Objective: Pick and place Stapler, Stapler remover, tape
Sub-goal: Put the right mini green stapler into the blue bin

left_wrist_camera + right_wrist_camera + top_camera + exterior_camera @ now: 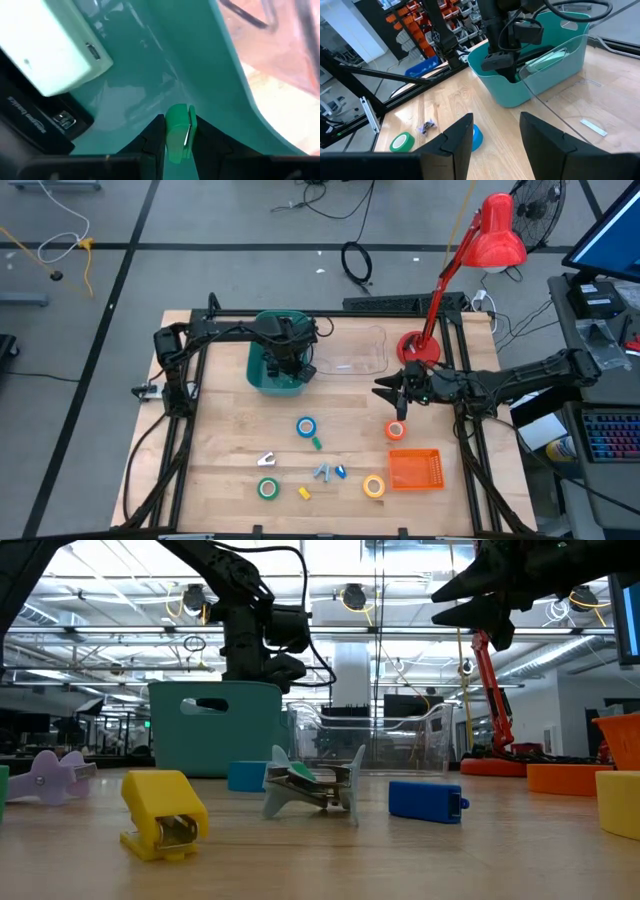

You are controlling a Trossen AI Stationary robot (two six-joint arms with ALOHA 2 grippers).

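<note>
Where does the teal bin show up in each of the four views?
High view: teal bin at the table's back, left of centre, left gripper inside it.
Low view: left of centre, behind the small staplers.
Left wrist view: its inner wall fills the middle of the picture.
Right wrist view: upper centre-right.
Shared landmark: the left arm reaching into it.

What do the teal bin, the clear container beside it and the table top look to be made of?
Teal bin: likely moulded plastic with a glossy finish; its inner wall shows soft reflections in the left wrist view, and a handle slot is cut into it.
Clear container: see-through, probably thin rigid plastic; the wood shows through it.
Table top: light wood, with visible plank seams and grain, and a smooth, slightly shiny finish.
</note>
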